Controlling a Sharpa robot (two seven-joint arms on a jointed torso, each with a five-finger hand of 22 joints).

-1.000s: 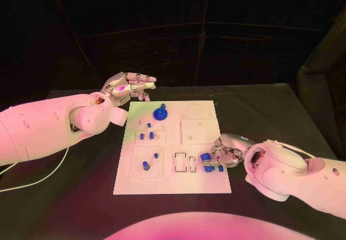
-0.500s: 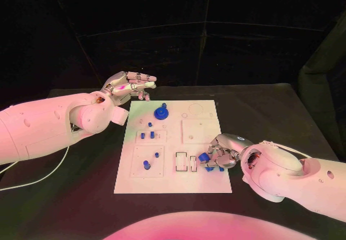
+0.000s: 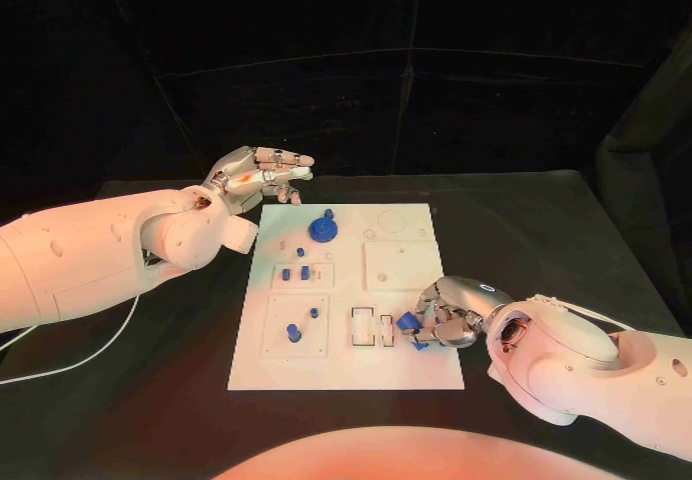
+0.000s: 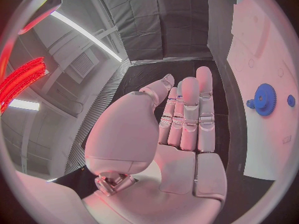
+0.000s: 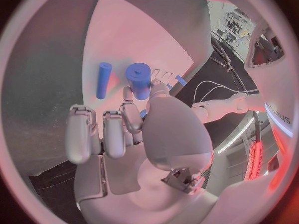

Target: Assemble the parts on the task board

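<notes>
The white task board lies in the middle of the table. My right hand rests on its near right part and pinches a blue cylinder between thumb and a finger. The right wrist view shows that cylinder upright at the fingertips of the right hand, with a blue peg lying beside it on the board. My left hand hovers off the board's far left corner and holds nothing. The left wrist view shows the left hand with its fingers stretched out.
A blue gear stands on the far part of the board, also visible in the left wrist view as the gear. Several small blue pegs stand in the left-hand blocks. Bare black table surrounds the board.
My right hand has shifted a little toward the board's near edge, keeping the blue cylinder at its fingertips. The left hand has stayed where it was.
</notes>
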